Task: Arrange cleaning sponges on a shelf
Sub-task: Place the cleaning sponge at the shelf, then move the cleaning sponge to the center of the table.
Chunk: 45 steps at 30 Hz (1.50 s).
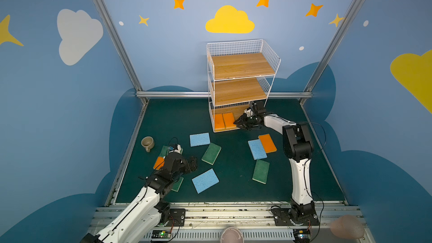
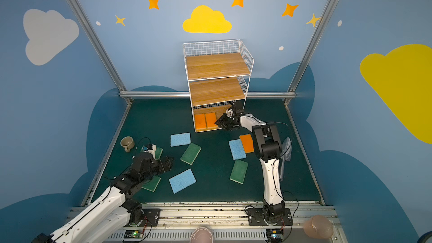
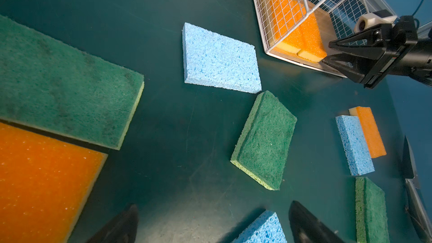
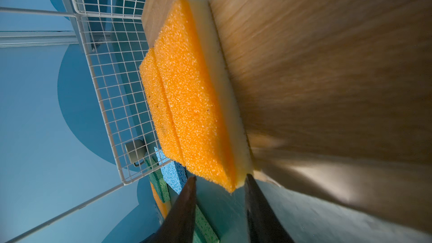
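Orange scouring foam, pebbly on top with a smooth yellow layer beneath, marks two orange sponges [image 1: 219, 121] lying flat and touching side by side on the bottom wooden plank of the white wire-grid shelf [image 1: 271, 58]. The right end effector [image 4: 221, 178] has its black tapered jaws narrowly parted, tips flanking one sponge's corner. The left end effector [image 3: 214, 205] hangs wide open above the dark green counter [image 1: 233, 192], where porous blue sponges [image 1: 205, 180] and fuzzy green sponges [image 1: 211, 153] lie scattered.
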Each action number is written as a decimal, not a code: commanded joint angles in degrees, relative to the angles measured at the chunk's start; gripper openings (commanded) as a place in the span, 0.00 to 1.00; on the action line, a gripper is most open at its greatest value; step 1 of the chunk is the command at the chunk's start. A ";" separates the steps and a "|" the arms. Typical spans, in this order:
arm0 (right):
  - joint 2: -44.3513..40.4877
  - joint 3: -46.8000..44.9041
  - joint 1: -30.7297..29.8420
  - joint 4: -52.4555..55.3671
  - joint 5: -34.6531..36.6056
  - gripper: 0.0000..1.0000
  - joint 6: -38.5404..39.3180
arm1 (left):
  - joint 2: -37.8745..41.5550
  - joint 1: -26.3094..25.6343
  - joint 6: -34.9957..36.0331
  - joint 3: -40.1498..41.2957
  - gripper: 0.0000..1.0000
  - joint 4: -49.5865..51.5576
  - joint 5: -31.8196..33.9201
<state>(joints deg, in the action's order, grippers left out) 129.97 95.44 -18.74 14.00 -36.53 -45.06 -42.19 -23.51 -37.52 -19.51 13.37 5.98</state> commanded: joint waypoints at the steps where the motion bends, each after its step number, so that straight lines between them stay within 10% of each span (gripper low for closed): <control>1: -0.66 0.53 0.02 0.22 -0.11 0.37 0.62 | 0.45 0.27 0.60 -2.31 1.00 1.80 0.26; 32: -30.06 -29.48 0.73 -2.59 4.93 0.61 6.09 | -2.61 14.30 -14.20 -13.93 1.00 34.45 7.34; 45: -34.08 -35.05 0.73 -7.52 1.49 0.57 3.51 | -14.60 21.46 -6.29 -16.49 0.98 20.47 -0.34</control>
<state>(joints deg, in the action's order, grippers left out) 97.95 61.17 -18.15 8.54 -33.76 -40.75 -55.51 -2.48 -46.96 -33.74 38.41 7.40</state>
